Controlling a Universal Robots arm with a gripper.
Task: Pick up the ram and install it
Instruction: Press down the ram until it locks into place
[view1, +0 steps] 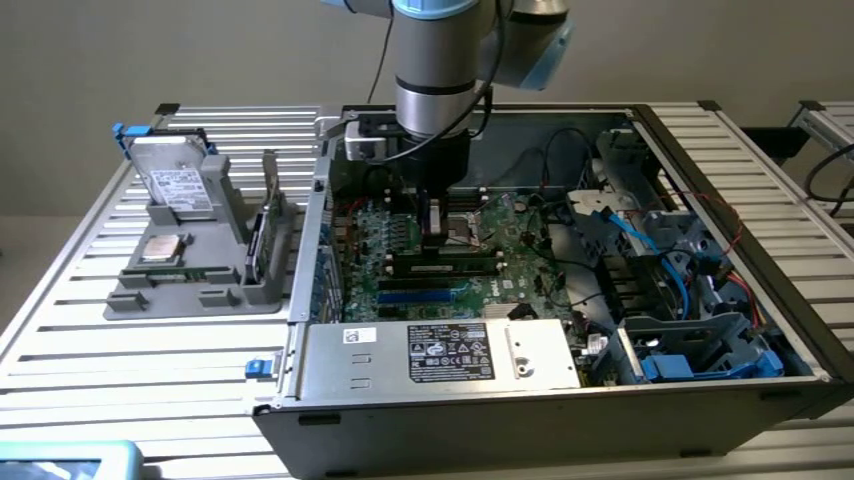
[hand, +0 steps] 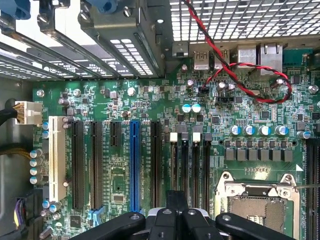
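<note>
Exterior view: the arm reaches down into the open computer case (view1: 747, 300), and its gripper (view1: 430, 222) hangs over the motherboard (view1: 400, 250) beside the CPU socket (view1: 470, 228). The fingers are pressed together, with no stick visible between them.

What looks like the ram (view1: 275, 238) is outside the case, in the grey holder (view1: 200, 290) on the slatted table (view1: 134, 350), towards the exterior view's left. It is a thin, dark green board standing on its long edge. Its long axis runs from left to right across the holder, crosswise to the case's side wall. One long side faces the camera and the narrow ends point left and right. It is well apart from the gripper, with the case wall between them. A hard drive (view1: 174, 185) stands upright in the same holder, and a small square chip (view1: 163, 248) lies flat near it.

Inside the case, the black memory slots (view1: 447, 262) run across the exterior view from left to right, roughly parallel to the stick's long axis.

Wrist view: the closed gripper (hand: 177, 200) points down at the board, with its tips over the near end of the four black memory slots (hand: 190, 165). The CPU socket (hand: 257, 205) lies on one side of these slots, and a long blue slot (hand: 134, 165) lies on the other. A red-and-black twisted wire (hand: 250, 85) loops over the board near the rear ports (hand: 235, 55).
</note>
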